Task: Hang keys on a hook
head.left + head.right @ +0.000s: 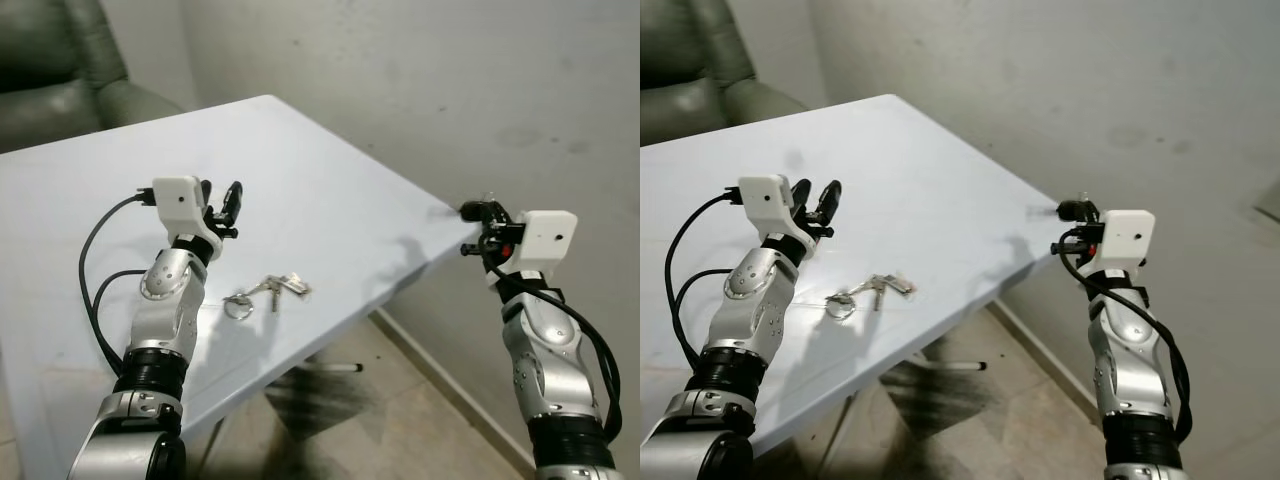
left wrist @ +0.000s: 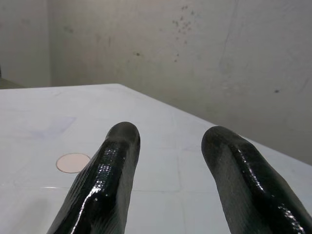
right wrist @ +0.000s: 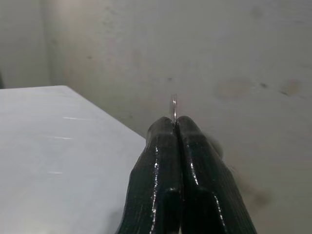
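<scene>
Left eye view. One white table, set against a stained grey wall.

Item: bunch of keys on a metal ring, lying flat on the table near its front edge, just beside the left forearm and free of both end effectors. No lettering or brand can be read on the keys.

Item: left end effector, raised over the table beyond the keys, its two black fingers spread apart with nothing between them. In the left wrist view a small round pale disc lies on the table ahead of it.

Item: right end effector, held off the table's right corner, near the wall. Its fingers are pressed together, with a thin sliver of clear plastic standing up from between the tips; what that piece is cannot be told.

Item: grey-green armchair, behind the table's far left edge.

No writing is legible on the white wrist housings.
</scene>
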Tool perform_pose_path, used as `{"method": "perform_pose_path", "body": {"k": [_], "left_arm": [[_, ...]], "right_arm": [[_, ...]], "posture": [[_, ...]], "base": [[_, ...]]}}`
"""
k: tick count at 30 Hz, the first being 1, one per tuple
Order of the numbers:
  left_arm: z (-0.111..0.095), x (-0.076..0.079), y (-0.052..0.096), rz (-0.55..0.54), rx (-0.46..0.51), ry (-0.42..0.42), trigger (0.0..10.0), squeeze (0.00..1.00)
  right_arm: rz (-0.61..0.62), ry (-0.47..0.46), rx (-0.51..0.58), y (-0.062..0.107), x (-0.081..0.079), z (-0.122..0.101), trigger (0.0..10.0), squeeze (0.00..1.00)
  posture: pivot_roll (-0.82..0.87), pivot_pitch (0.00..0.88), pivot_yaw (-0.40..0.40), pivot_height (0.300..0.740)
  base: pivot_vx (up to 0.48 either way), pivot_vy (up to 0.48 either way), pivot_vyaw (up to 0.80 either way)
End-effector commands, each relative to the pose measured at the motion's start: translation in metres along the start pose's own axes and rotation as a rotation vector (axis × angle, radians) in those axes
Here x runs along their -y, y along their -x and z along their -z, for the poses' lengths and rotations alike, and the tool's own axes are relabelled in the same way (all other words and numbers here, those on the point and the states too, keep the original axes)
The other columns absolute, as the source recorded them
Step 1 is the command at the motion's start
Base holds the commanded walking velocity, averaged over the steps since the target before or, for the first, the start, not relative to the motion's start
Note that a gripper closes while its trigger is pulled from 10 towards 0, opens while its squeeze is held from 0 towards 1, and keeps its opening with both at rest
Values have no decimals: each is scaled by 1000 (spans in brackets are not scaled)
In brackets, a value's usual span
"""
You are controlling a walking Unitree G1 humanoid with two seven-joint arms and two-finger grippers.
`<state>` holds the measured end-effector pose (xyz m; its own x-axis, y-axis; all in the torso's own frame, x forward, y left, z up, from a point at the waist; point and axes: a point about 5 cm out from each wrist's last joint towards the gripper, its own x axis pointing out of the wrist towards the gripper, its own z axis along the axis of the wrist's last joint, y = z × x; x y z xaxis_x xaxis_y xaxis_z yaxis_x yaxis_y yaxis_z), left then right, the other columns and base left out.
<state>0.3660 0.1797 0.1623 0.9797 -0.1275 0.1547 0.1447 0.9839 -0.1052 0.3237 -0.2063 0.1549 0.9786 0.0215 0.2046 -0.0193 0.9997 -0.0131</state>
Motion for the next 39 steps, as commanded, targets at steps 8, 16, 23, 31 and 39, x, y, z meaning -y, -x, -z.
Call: {"method": "perform_pose_path", "body": {"k": [8,16,23,31,39], "left_arm": [[-3,3,1,14,11,-22,10000,0],[0,22,8,88,35,-100,10000,0],[5,44,12,161,35,-122,10000,0],[2,46,14,188,48,-125,10000,0],[-3,41,14,179,60,-124,10000,0]], "right_arm": [[14,6,11,-1,3,-6,10000,0],[1,19,6,1,-3,-5,10000,0],[-24,8,6,3,-16,-4,10000,0],[-34,6,-3,5,-22,-2,10000,0],[-60,7,25,5,-25,-6,10000,0]], "posture": [[-121,0,-15,740],[-118,0,-20,740],[-120,0,-15,740],[-120,0,-10,740],[-115,0,-8,740]], "base": [[0,0,-738],[0,0,-730],[0,0,-721],[0,0,-719],[0,0,-418]]}}
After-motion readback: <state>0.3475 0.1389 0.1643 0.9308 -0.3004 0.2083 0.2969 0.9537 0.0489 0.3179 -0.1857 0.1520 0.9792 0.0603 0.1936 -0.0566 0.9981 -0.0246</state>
